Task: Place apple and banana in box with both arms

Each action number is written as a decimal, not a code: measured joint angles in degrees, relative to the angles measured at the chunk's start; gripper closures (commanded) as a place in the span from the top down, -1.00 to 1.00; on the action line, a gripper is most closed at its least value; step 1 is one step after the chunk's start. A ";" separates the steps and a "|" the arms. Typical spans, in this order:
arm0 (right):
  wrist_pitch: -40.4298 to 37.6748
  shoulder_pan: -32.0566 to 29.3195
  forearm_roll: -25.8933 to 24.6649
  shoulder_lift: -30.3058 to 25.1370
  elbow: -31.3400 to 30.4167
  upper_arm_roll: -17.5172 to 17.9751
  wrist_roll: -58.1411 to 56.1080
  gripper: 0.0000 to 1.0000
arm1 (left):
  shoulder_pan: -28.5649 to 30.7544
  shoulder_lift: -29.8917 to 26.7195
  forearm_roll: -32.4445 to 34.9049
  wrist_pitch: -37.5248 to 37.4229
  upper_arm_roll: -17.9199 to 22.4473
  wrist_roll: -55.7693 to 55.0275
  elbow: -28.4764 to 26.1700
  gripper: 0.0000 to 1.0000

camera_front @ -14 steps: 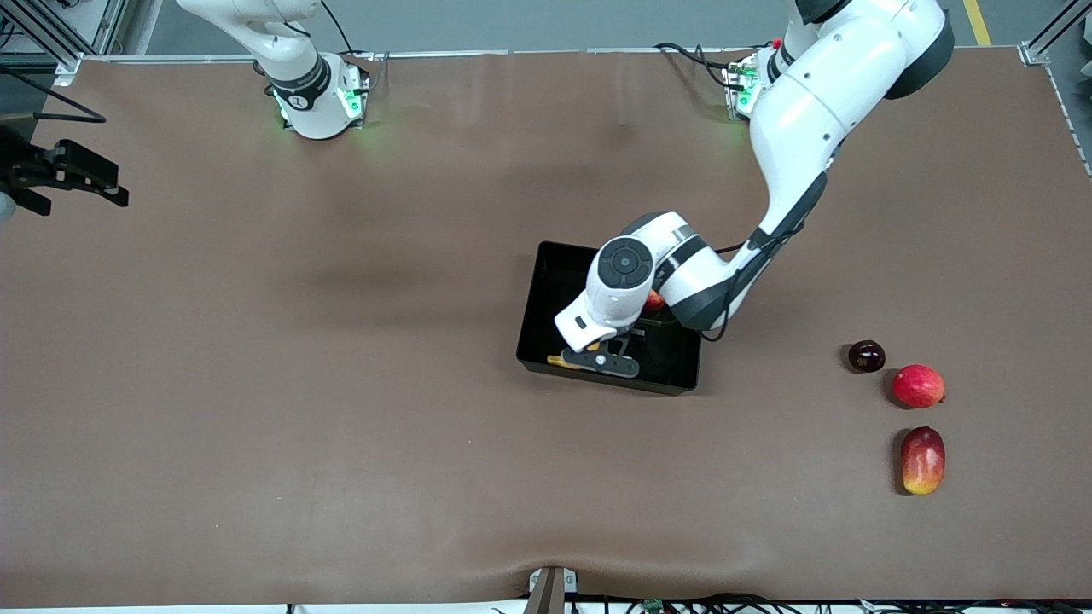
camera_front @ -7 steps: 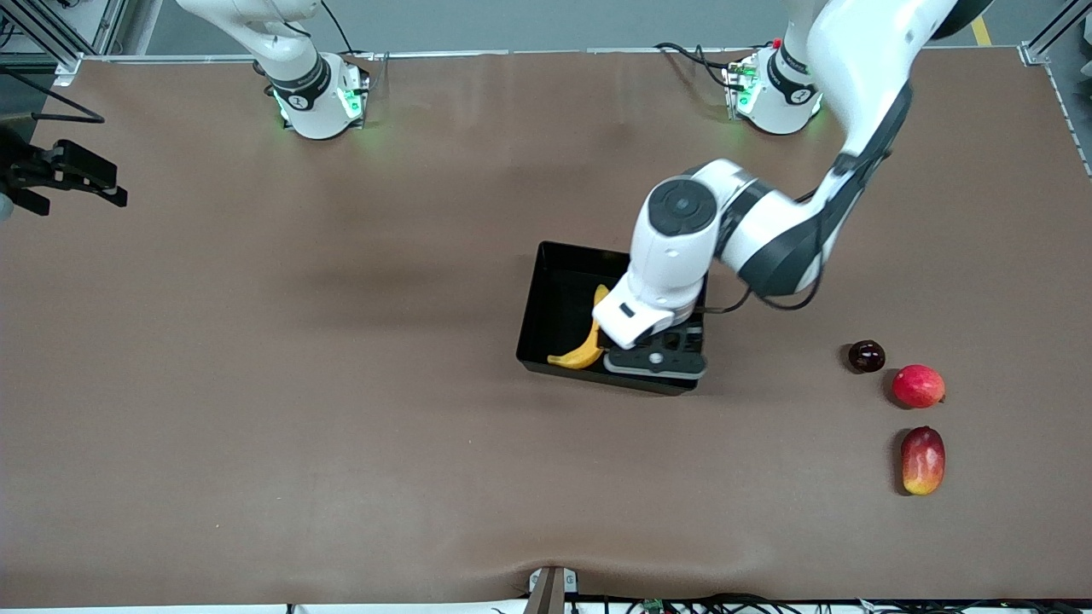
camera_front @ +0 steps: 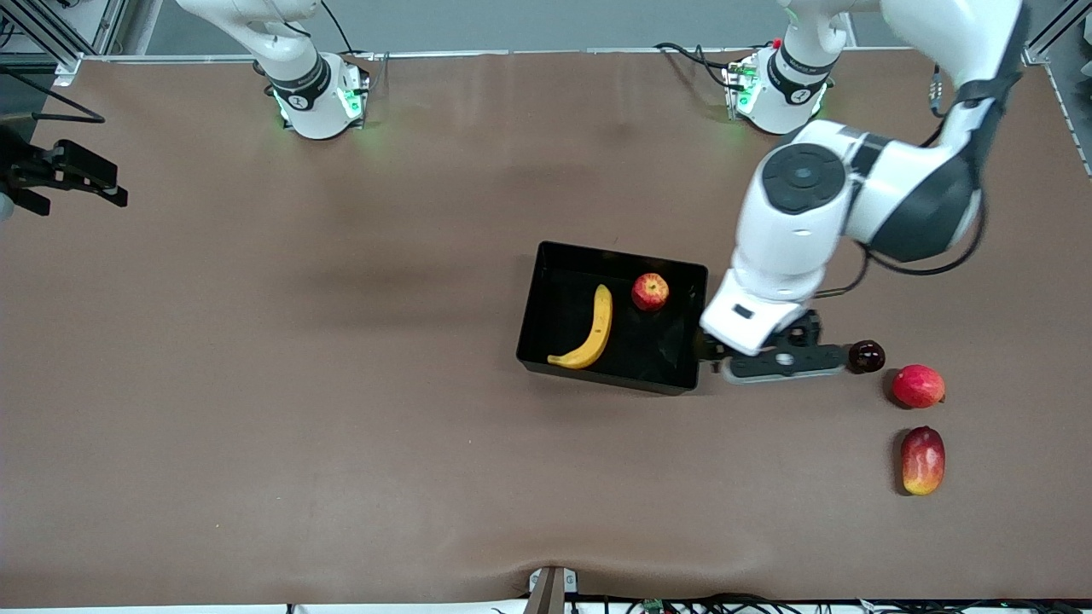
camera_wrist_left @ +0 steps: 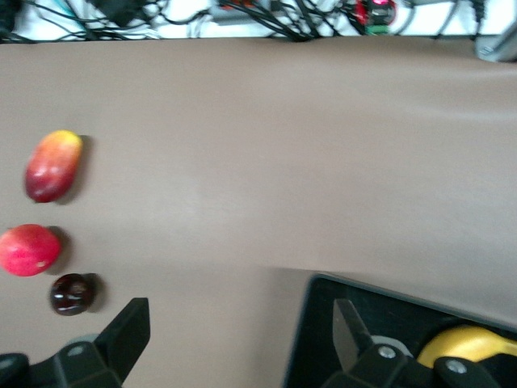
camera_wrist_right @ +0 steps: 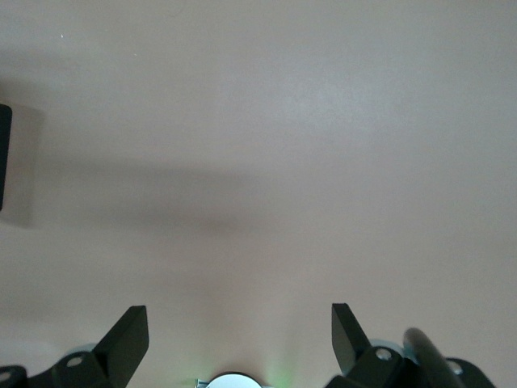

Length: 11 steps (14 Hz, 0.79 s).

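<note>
Left gripper (camera_front: 781, 362), wide open and empty, hovers between box (camera_front: 546, 358) and dark fruit (camera_front: 867, 356).

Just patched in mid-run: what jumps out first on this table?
The black box at mid-table holds the banana and the apple, side by side. The left gripper hangs open just past the box's wall toward the left arm's end, well above a dark round fruit, a pinkish-red fruit and a mango-like fruit. The right gripper waits open over bare table.

High front camera looking down across the whole table, left wrist camera high above the table with the box (camera_wrist_left: 388, 303) at lower right, also seen from the front, right wrist camera facing bare tabletop
</note>
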 measured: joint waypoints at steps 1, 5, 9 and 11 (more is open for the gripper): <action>0.00 0.01 0.00 0.00 0.00 0.04 0.00 1.00 | 0.91 -0.71 0.00 -0.24 0.00 1.25 -0.02 1.00; 0.00 0.06 0.00 0.00 0.00 0.16 0.00 1.00 | 3.31 -3.53 -2.63 -2.42 0.00 6.82 0.04 1.00; 0.00 0.14 0.00 0.00 0.00 0.25 0.00 1.00 | 8.53 -5.96 -9.43 -3.41 0.02 10.06 0.41 1.00; -0.01 0.15 0.00 0.00 0.00 0.27 0.00 1.00 | 10.68 -6.62 -12.50 -4.48 0.06 13.45 0.73 1.00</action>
